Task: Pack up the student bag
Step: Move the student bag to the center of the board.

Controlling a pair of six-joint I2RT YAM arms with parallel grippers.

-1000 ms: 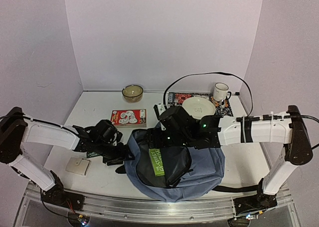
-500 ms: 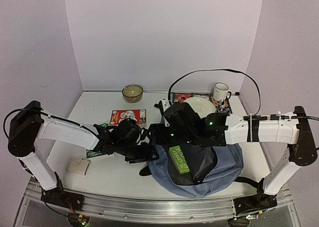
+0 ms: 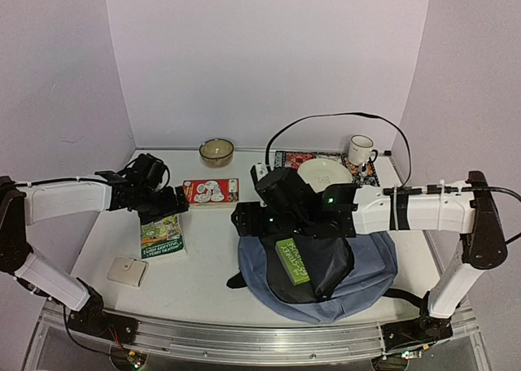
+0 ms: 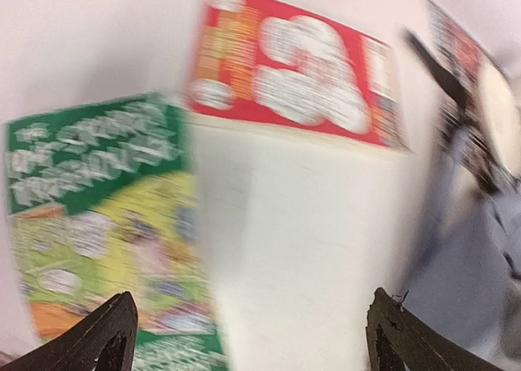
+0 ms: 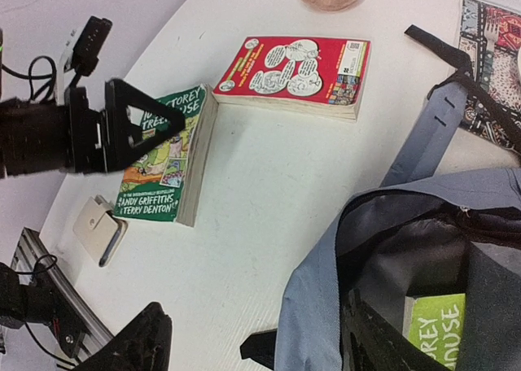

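Over the left side of the desk [image 3: 203, 294], my left tool [image 4: 252, 338] hangs with its jaws spread wide and empty, above the green paperback [image 4: 98, 224]. The paperback lies flat just beside the red book [image 4: 293, 62]. I would come down square over the paperback's long edge, pinch there, and lift it level. My right tool [image 5: 256, 342], also spread, seems to straddle the rim of the student bag [image 5: 326, 273]. The bag sits centre-right on the desk with 1 green book [image 5: 435, 326] inside. That mouth needs propping wide for the drop.
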